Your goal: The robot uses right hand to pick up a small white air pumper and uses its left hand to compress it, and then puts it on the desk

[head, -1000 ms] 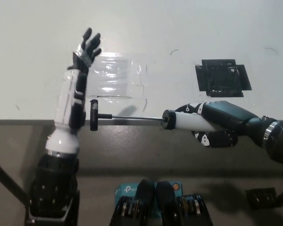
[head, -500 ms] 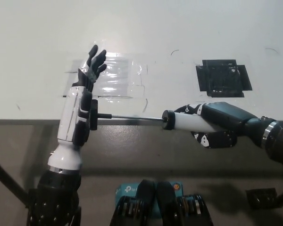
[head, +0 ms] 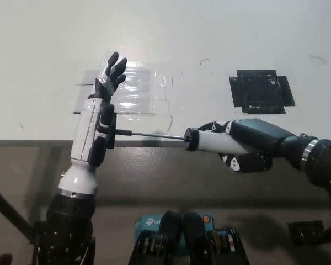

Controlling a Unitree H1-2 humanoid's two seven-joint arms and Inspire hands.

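Observation:
My black right hand point(head: 248, 149) is shut on the small white air pumper point(head: 209, 141), held level over the desk's front edge. Its thin rod point(head: 154, 134) sticks out toward my left and ends in a black T-handle point(head: 110, 132). My white left hand point(head: 96, 118) stands upright with fingers point(head: 115, 70) spread, its palm side pressed against the T-handle. The left hand is open and grips nothing.
The white desk point(head: 220, 33) fills the upper picture, its front edge running across at mid-height. A clear plastic sheet point(head: 138, 91) lies behind the left hand. A black tape patch point(head: 260, 91) sits at the right rear.
My left hand has swung rightward against the T-handle. The right hand and pumper body have shifted left, and the exposed rod has become shorter.

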